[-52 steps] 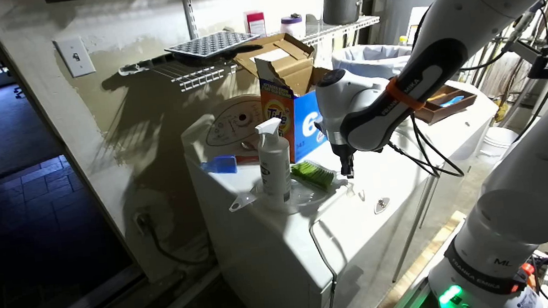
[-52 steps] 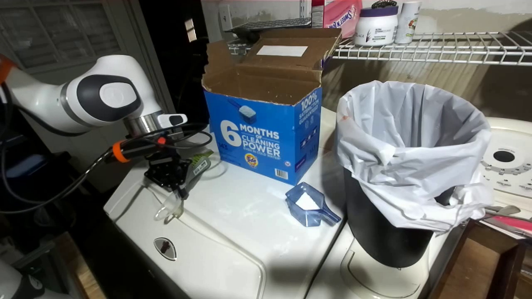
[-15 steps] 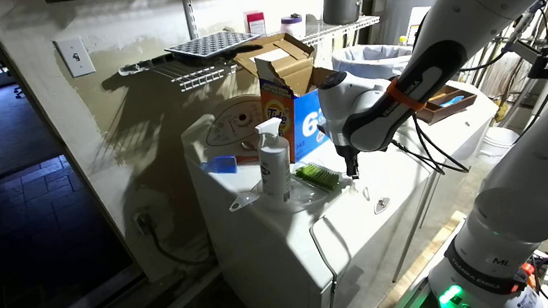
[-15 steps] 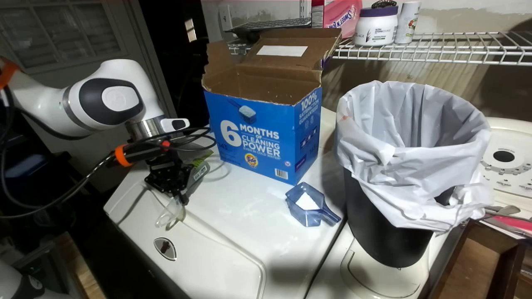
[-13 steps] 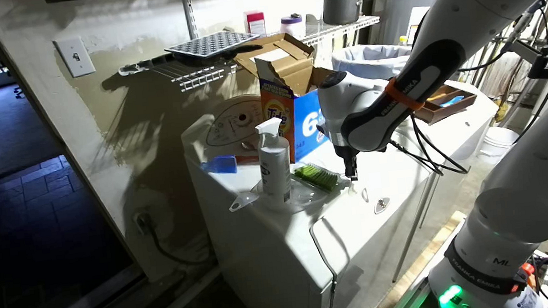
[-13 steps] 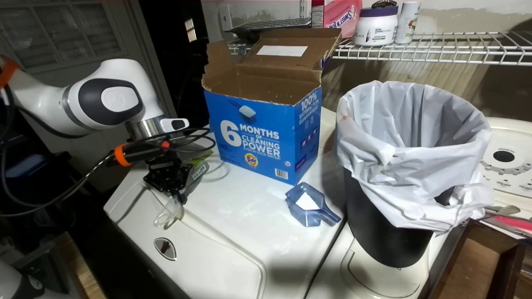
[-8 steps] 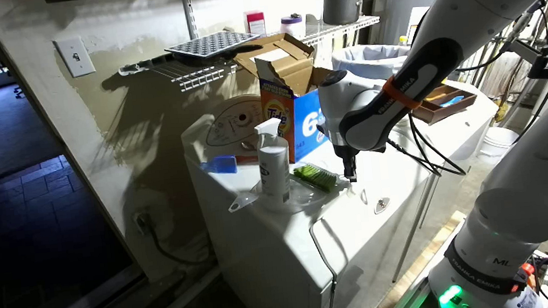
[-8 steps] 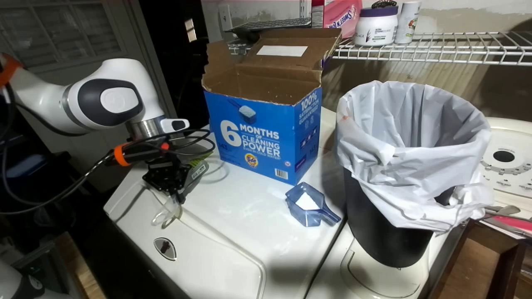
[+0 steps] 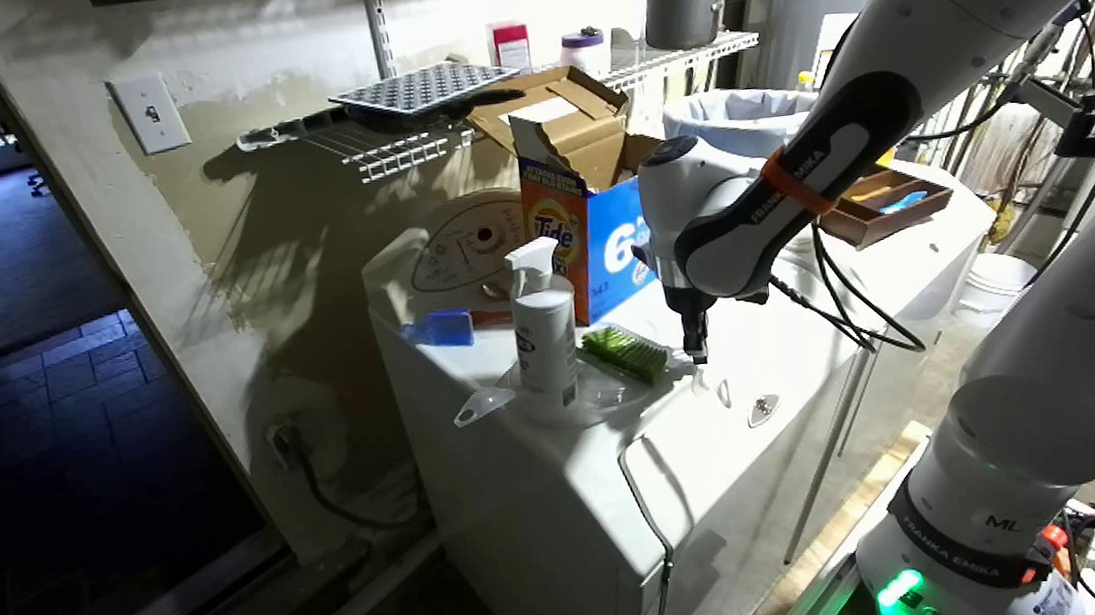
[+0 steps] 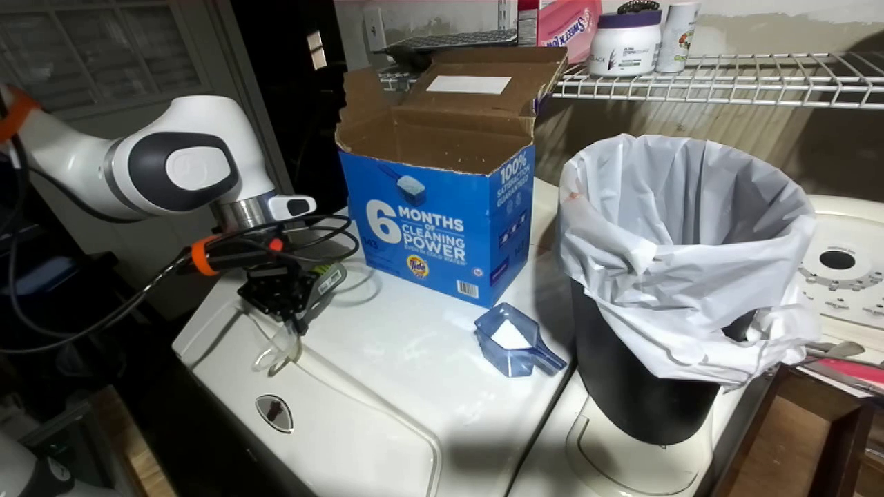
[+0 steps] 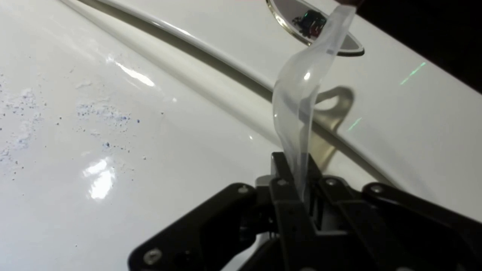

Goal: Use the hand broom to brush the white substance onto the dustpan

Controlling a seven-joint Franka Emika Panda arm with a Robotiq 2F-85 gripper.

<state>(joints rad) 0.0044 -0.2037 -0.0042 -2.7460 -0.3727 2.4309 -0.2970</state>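
Observation:
My gripper [image 11: 296, 165] is shut on the clear plastic handle of the hand broom [image 11: 297, 98]; the handle's end sticks out past the fingers over the washer lid's seam. In an exterior view the broom's green bristles [image 9: 626, 354] lie at the right side of the clear dustpan [image 9: 607, 398], and a labelled grey back of the broom [image 10: 330, 279] shows in an exterior view. Part of the dustpan is hidden behind a pump bottle; its handle points left. White substance [image 11: 101, 113] with blue grains is scattered on the washer top, left in the wrist view, away from the fingers.
The white pump bottle [image 9: 546, 343] stands at the dustpan. Behind are a Tide box [image 10: 428, 214] and a lined bin [image 10: 684, 276]. A blue scoop [image 10: 503, 355] holding white powder lies before the box. A wire shelf [image 10: 725, 86] runs above.
Over the last second my gripper and the broom have moved slightly left in an exterior view. The dustpan and pump bottle have shifted a little left too. The grip on the handle is unchanged.

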